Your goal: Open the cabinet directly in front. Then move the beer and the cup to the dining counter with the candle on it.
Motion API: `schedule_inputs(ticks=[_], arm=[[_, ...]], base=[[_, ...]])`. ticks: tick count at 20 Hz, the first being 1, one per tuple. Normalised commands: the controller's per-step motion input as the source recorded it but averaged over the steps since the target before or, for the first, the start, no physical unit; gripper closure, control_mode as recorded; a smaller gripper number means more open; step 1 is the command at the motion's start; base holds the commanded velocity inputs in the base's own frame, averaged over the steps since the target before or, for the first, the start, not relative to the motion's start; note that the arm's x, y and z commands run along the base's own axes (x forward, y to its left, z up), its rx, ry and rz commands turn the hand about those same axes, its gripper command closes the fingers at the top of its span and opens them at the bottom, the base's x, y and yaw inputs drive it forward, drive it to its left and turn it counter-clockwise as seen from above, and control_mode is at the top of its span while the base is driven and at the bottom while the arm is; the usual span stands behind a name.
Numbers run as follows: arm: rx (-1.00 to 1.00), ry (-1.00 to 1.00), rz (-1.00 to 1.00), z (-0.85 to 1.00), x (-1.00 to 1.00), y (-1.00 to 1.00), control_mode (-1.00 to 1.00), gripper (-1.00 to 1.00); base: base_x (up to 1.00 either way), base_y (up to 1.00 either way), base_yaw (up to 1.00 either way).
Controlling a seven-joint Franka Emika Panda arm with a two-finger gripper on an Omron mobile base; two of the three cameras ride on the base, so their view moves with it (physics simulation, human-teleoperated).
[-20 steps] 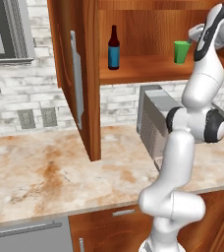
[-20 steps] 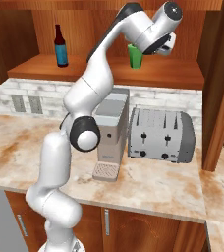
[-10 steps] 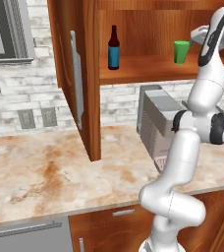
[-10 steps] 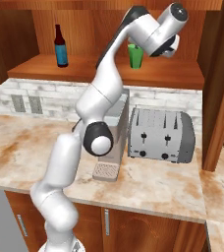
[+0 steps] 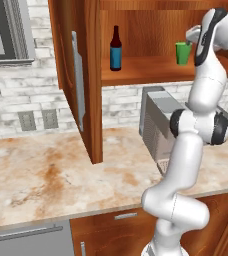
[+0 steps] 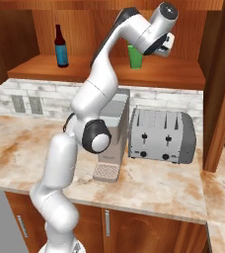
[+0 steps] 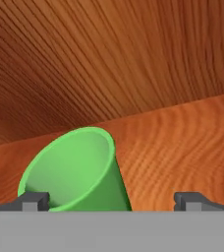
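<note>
on the wooden shelf of the open reddish-brown wall cabinet (image 5: pixel 81 75) stands the small bright green tapered cup (image 7: pixel 74 170), upright, well to the right of the slim dark brown beer bottle with a blue label (image 5: pixel 115 49). the white arm's two-finger gripper (image 7: pixel 114 201) is raised to shelf height just by the cup, its jaws spread wide and holding nothing; in the hand view the cup sits close to one dark fingertip (image 7: pixel 33 201), off-centre between the two.
</note>
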Motion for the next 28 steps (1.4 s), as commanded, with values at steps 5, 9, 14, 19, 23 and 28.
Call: schedule_inputs(ticks=[5, 9, 14, 19, 23, 28], arm=[[-0.09, 0.05, -0.06, -0.86, -0.36, -0.07, -1.00, -1.00], [0.00, 0.00, -0.07, -0.62, -0.28, -0.02, -1.00, -1.00], [0.00, 0.03, -0.03, 0.06, 0.16, 0.02, -1.00, -1.00], [0.08, -0.01, -0.06, 0.34, 0.01, -0.15, -1.00, -1.00], [0.07, -0.01, -0.02, 0.15, 0.00, -0.07, -1.00, -1.00], [0.01, 0.00, -0.02, 0.09, 0.33, -0.01, -1.00, -1.00]], base=[[0.00, 0.00, 0.00], [0.00, 0.00, 0.00], [0.00, 0.00, 0.00], [0.00, 0.00, 0.00], [0.00, 0.00, 0.00], [0.00, 0.00, 0.00]])
